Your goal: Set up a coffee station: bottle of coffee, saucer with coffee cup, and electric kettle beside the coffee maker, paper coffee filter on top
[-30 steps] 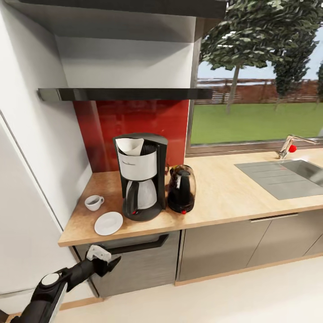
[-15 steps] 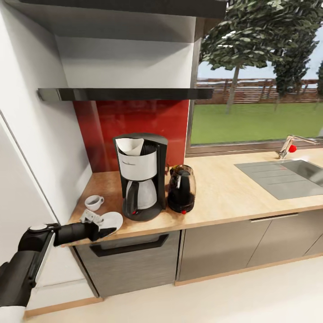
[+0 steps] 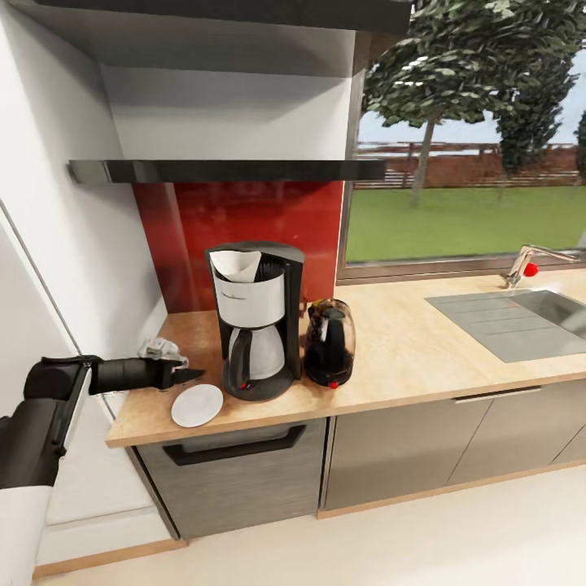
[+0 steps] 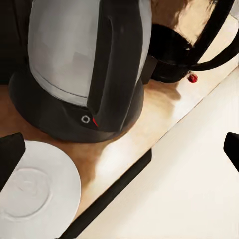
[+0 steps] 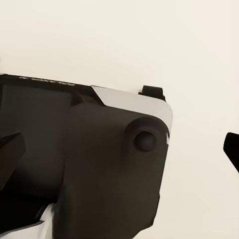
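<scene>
No readable text anywhere. Coffee maker (image 3: 254, 317) has a small dark brand mark on its steel front panel, too blurred to read. Faint pale lettering on a black robot part (image 5: 74, 164) in right wrist view, also illegible.

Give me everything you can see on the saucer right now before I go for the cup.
The saucer is a small plain white round plate that looks like glazed ceramic, with a shallow raised ring at its centre showing in the left wrist view. It lies flat and empty on the light-wood countertop, close to the front edge, just left of the coffee maker and apart from its base. The left gripper hovers just behind it, not touching.
</scene>
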You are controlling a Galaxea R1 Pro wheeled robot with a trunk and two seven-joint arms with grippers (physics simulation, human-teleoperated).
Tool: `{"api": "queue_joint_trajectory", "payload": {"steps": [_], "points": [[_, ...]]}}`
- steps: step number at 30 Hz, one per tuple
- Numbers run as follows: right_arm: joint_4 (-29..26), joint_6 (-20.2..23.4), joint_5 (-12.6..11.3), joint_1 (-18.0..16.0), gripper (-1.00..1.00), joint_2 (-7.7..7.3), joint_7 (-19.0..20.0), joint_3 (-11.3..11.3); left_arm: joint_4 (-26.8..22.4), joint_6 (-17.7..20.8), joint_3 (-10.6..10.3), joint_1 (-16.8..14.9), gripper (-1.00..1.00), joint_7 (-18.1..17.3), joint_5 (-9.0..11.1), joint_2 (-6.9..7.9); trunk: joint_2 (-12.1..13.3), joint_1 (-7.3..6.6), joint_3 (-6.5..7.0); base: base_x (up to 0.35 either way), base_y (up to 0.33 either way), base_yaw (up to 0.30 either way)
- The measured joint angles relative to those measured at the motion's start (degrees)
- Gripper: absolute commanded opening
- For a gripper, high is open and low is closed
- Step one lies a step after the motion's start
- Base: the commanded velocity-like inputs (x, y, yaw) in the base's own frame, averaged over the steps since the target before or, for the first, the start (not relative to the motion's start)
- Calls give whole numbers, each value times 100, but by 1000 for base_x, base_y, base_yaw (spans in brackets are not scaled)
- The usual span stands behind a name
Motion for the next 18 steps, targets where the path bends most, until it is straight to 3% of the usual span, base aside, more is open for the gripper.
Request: {"api": "queue_joint_trajectory", "payload": {"steps": [4, 6, 10, 12, 18], "points": [[-1, 4, 0, 0, 100, 3, 1, -6, 23, 240, -3, -186, 100, 17, -397, -44, 0, 0, 0, 0, 0, 0], [-1, 3, 0, 1, 100, 3, 1, -8, 50, 345, -94, -398, 100, 21, -813, -113, 0, 0, 0, 0, 0, 0], [-1, 2, 0, 1, 100, 3, 4, -9, 128, 395, -351, -646, 100, 23, -1311, -214, 0, 0, 0, 0, 0, 0], [-1, 1, 0, 1, 100, 3, 7, -12, 193, 418, -475, -750, 100, 25, -1671, -275, 0, 0, 0, 0, 0, 0], [-1, 0, -4, 0, 100, 3, 9, -17, 344, 460, -560, -929, 100, 17, -2412, -425, 0, 0, 0, 0, 0, 0]]}}
